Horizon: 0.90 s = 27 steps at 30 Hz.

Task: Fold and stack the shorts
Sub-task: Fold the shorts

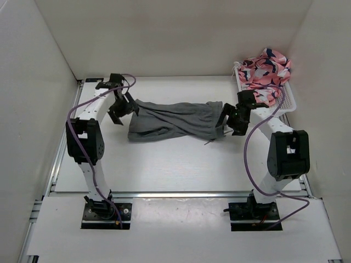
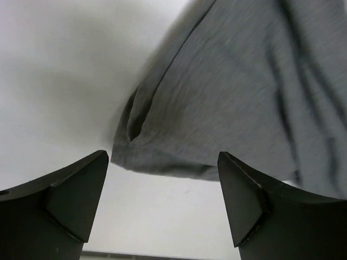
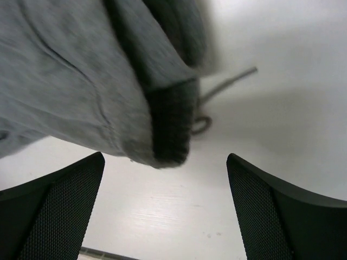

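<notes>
The dark grey shorts lie rumpled across the middle of the white table, leg ends to the left and waistband to the right. My left gripper is open and empty beside the left end; its wrist view shows a leg hem just beyond the open fingers. My right gripper is open and empty beside the right end; its wrist view shows the ribbed waistband corner and the thin drawstring just beyond the fingers.
A white basket holding pink patterned cloth stands at the back right, right behind the right arm. White walls close in the table on the left, back and right. Purple cables loop from both arms.
</notes>
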Tool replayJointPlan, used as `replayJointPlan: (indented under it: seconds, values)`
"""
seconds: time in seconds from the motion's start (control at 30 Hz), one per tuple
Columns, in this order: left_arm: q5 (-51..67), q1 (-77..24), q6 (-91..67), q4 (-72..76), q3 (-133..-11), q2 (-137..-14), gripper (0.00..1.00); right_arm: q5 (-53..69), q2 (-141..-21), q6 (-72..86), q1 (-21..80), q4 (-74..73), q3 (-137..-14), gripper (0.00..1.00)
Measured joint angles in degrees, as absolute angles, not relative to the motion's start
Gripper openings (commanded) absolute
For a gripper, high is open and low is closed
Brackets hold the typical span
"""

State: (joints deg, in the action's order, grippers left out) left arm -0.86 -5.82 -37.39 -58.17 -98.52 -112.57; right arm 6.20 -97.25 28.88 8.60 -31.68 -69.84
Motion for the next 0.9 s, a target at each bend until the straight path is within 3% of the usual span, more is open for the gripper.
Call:
replayJointPlan:
  seconds: [0.07, 0.17, 0.2, 0.27, 0.3, 0.33, 0.37, 0.4, 0.43, 0.53, 0.57, 0.9]
  values:
    - [-0.14, -6.46, -36.95, -57.74, -94.13, -111.77, 0.94, 6.96, -96.51, 28.97, 8.16, -31.42, -67.46, 0.99]
    - [0.54, -7.11, -36.4, -56.9, -90.78, -113.82, 0.86, 8.16, -96.53, 29.3, 7.44, -30.13, -66.54, 0.93]
    - [0.64, -7.29, -36.23, -56.47, -90.24, -114.83, 0.75, 8.62, -96.71, 29.47, 7.27, -29.26, -66.54, 0.9]
    - [0.89, -7.51, -36.12, -55.66, -89.73, -116.9, 0.58, 9.45, -97.34, 29.67, 7.07, -27.05, -66.54, 0.76]
    - [0.99, -7.57, -35.92, -55.22, -89.73, -117.93, 0.46, 9.87, -98.06, 29.85, 7.03, -26.0, -66.54, 0.71]
    - [1.1, -7.6, -36.01, -54.83, -89.76, -118.76, 0.24, 10.28, -98.89, 30.02, 7.03, -25.17, -66.59, 0.65]
    - [1.39, -7.62, -36.01, -54.48, -89.78, -119.59, 0.13, 10.81, -99.98, 30.26, 7.03, -24.38, -66.65, 0.54]
    - [1.72, -7.64, -35.59, -54.17, -89.84, -120.2, 0.1, 11.35, -101.1, 30.52, 7.09, -23.66, -66.65, 0.48]
    - [1.96, -7.64, -35.7, -54.08, -89.97, -120.44, 0.1, 11.99, -102.19, 30.89, 7.2, -23.18, -66.78, 0.43]
    - [1.91, -7.62, -35.55, -53.84, -90.32, -120.42, 0.1, 13.39, -104.81, 31.16, 7.94, -22.48, -68.03, 0.06]
    - [1.83, -7.62, -35.55, -53.82, -90.37, -120.4, 0.1, 13.72, -105.47, 31.48, 8.34, -22.44, -68.77, 0.0]
    - [-2.85, -7.2, -35.24, -56.6, -90.35, -113.51, 0.1, 10.41, -100.71, 32.45, 10.28, -23.38, -71.31, 0.0]
